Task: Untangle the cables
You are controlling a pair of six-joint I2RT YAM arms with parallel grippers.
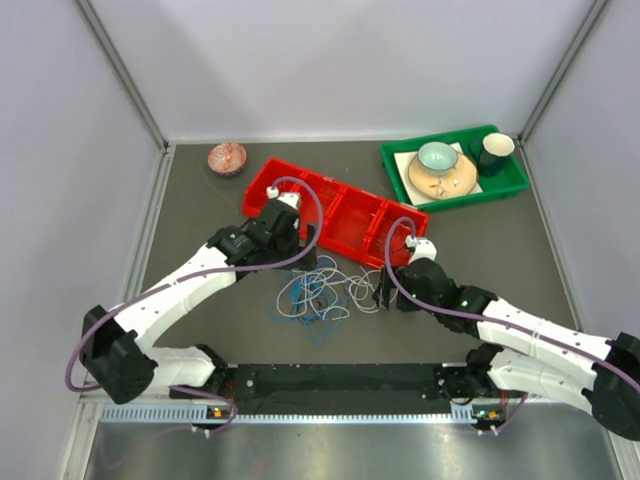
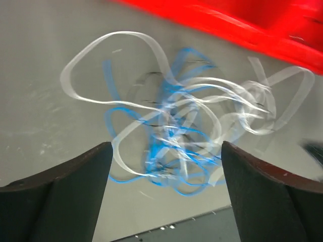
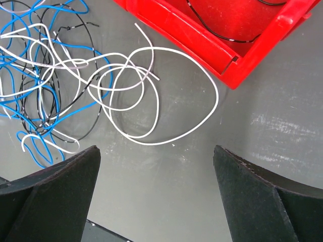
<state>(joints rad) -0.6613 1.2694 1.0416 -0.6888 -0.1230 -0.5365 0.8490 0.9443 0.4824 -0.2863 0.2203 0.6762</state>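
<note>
Cables (image 1: 318, 293) in white, blue and black are heaped in one loose knot at the middle of the surface, just in front of the near edge of the red tray (image 1: 345, 215). The knot lies between the two claws. The left claw (image 2: 165, 151) is held over the knot with its fingers wide apart and nothing gripped. The right claw (image 3: 156, 151) is likewise spread and empty, set over the knot's right fringe near the tray's corner. One black cable (image 3: 222, 36) is seen lying inside the tray, so sorting seems partly done, with most strands not yet parted.

A single strand is probably best chosen now. The large white loop (image 3: 151, 143) is recommended, since it lies outermost and crosses few others. It should be pinched low against the surface, because so thin a wire is easily missed. The dense blue core could be pinned by the left claw while the loop is drawn slowly towards the right edge. Snagging on the tray's wall (image 3: 202, 55) should be avoided, and dragging of the whole knot watched for.
</note>
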